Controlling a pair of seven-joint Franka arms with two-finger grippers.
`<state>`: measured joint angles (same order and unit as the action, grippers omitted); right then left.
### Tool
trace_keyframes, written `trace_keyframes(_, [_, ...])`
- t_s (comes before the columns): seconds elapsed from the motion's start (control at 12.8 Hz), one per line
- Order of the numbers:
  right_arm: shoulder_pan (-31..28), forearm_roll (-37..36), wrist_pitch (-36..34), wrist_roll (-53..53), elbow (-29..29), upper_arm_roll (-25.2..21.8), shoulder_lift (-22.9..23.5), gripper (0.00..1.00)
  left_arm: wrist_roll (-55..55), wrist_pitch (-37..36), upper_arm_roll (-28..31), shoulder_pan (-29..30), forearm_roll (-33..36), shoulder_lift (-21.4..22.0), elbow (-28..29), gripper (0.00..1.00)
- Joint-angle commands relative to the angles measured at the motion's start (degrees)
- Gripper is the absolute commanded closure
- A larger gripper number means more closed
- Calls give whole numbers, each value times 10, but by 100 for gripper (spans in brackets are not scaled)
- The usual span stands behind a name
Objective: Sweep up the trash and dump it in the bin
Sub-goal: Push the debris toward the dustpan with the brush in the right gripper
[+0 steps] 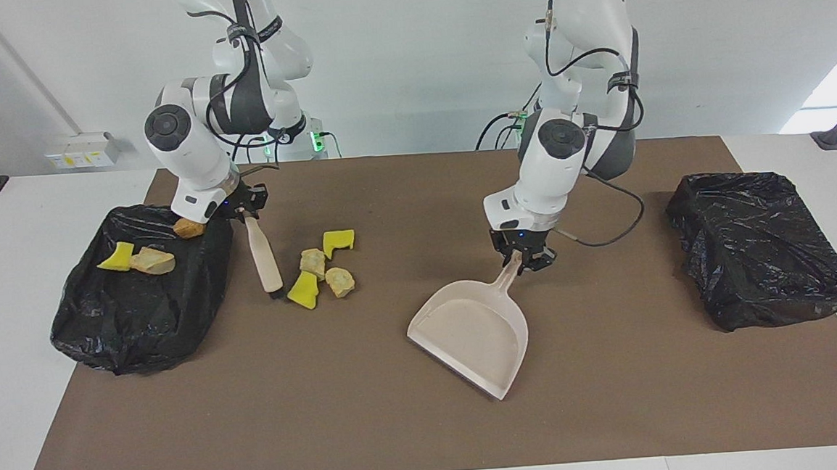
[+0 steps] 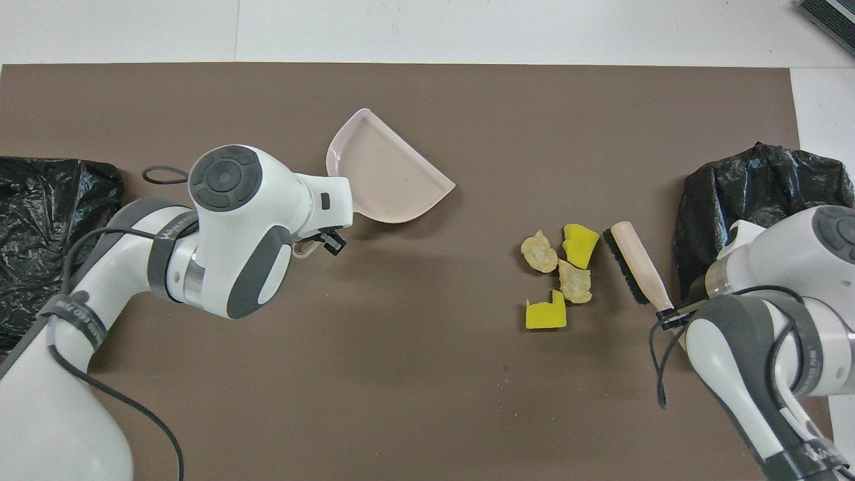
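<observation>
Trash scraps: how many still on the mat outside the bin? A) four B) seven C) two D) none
A: four trash scraps lie on the mat beside the brush, two yellow and two tan; three more sit in the black-lined bin at the right arm's end.

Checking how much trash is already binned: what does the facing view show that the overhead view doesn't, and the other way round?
Facing only: three scraps lying in the bin at the right arm's end. Overhead only: the brush's black bristles facing the pile. Both: four loose scraps on the mat, the left gripper shut on the dustpan handle, and the right gripper shut on the brush handle.
</observation>
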<state>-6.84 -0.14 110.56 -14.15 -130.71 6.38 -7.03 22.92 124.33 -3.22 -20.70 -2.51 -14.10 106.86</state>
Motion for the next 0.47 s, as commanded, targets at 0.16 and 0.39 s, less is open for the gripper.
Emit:
trace_keyframes(0.16, [34,15,50,114,-89,3,-71,100,282,-127,-2,43,4,71,9,100])
trace_keyframes(0.39, [81,24,56,208,-103,3,-71,100,388,-192,-3,59,4,96,26,100])
